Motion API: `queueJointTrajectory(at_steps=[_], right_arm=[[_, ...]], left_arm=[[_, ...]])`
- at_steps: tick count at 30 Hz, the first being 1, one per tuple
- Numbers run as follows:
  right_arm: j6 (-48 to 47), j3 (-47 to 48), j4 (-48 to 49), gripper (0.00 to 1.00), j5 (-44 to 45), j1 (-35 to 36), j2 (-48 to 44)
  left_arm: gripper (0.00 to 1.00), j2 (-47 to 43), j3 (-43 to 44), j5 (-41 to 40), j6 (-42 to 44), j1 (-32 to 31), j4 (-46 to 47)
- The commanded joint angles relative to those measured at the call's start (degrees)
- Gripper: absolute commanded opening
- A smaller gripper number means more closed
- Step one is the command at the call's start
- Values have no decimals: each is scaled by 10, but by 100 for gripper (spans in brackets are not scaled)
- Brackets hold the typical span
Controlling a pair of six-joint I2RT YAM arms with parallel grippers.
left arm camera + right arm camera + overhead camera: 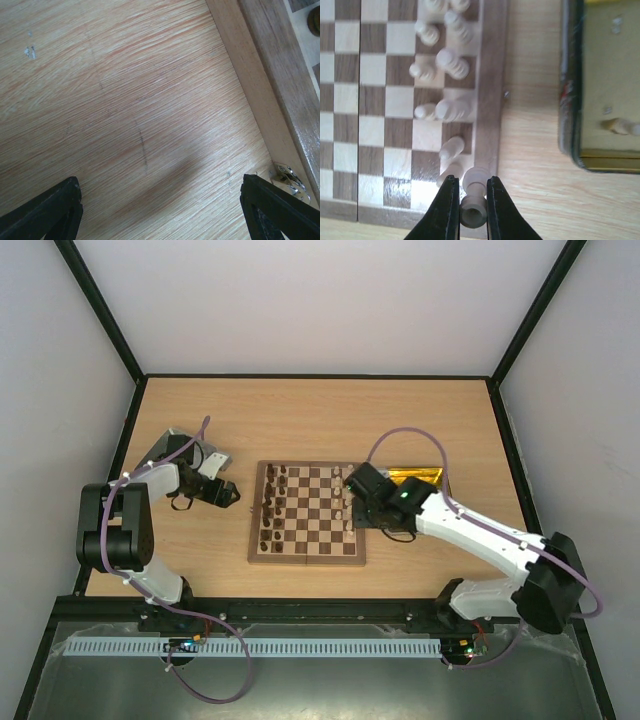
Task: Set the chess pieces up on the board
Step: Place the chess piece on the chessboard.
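Note:
The board (pixel 308 512) lies mid-table. Dark brown pieces (pixel 273 508) stand in its left columns and cream pieces (pixel 345 502) along its right edge. My right gripper (pixel 352 483) hangs over the board's right edge. In the right wrist view the right gripper (pixel 470 200) is shut on a cream piece (pixel 474 199), held over the board's border (pixel 487 100) near the corner square. Several cream pieces (pixel 451 65) stand on the squares beyond. My left gripper (pixel 228 494) sits low over the table left of the board, open and empty in the left wrist view (pixel 160 210).
A gold tin tray (pixel 418 478) lies right of the board; in the right wrist view the tray (pixel 570 100) holds one cream piece (pixel 620 127). The left wrist view shows the board's edge (pixel 260 90) and a metal clasp (pixel 290 179).

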Motion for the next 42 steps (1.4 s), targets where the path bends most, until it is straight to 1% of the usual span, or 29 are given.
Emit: queueJointTrajectory(at_steps=[1, 5, 8, 28, 42], right_arm=[[35, 7, -16, 2, 14, 58, 34], [42, 11, -11, 2, 11, 93, 62], [47, 12, -9, 2, 8, 106, 71], [57, -37, 35, 3, -27, 113, 78], [51, -46, 57, 4, -36, 116, 103]], left_arm=[[87, -4, -1, -3, 4, 1, -9], [87, -3, 1, -2, 4, 1, -10], [87, -3, 1, -2, 4, 1, -9], [87, -2, 1, -2, 4, 1, -9], [87, -2, 0, -3, 5, 1, -9]])
